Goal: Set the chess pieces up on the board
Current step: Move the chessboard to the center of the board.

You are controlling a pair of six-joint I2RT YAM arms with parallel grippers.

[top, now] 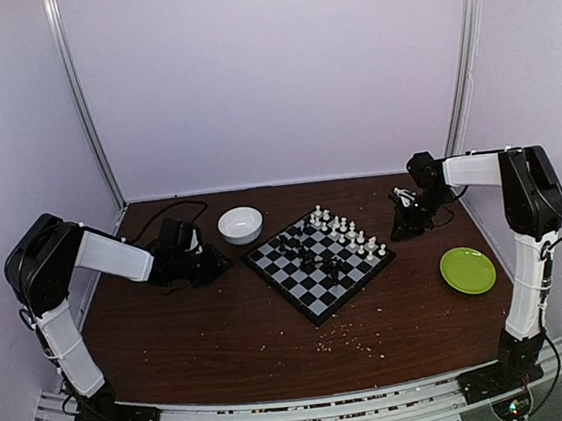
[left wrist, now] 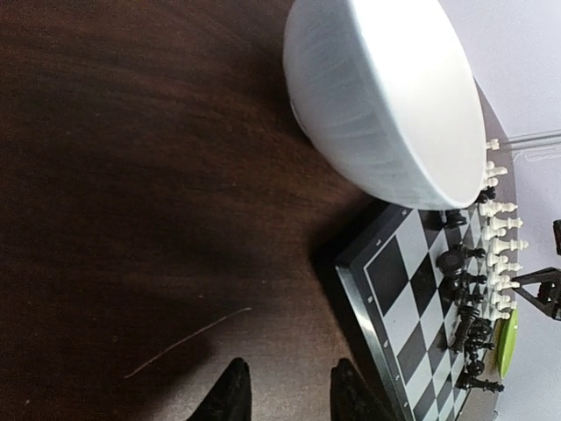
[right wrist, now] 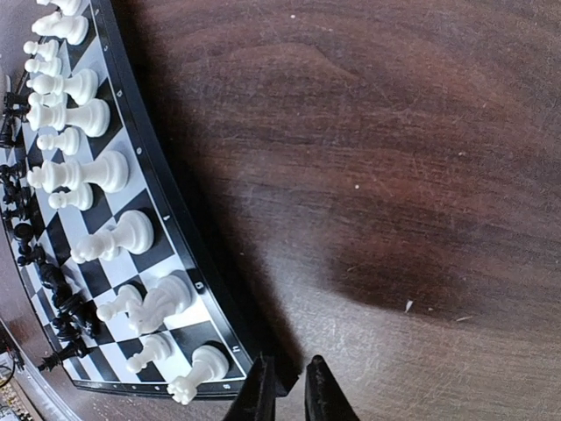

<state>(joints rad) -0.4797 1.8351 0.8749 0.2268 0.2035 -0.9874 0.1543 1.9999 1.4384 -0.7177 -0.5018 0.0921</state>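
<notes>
The board [top: 315, 297] lies turned diamond-wise at the table's middle. White chess pieces [top: 349, 231] line its far-right edge in two rows, and black chess pieces [top: 316, 257] cluster near its centre. My left gripper [top: 211, 263] hovers just left of the board; in the left wrist view its jaws [left wrist: 289, 399] stand apart over bare wood, with the board [left wrist: 394, 289] to their right. My right gripper [top: 403, 223] hangs beyond the board's right corner. Its fingers [right wrist: 292, 395] show a narrow gap with nothing in it, beside the board's rim [right wrist: 175, 230] and the white pieces [right wrist: 96, 171].
A white bowl [top: 240, 225] stands behind the board's left corner, large in the left wrist view [left wrist: 377, 96]. A green plate [top: 467, 270] lies at the right. Crumbs [top: 345, 339] are scattered in front of the board. White walls close the back and sides.
</notes>
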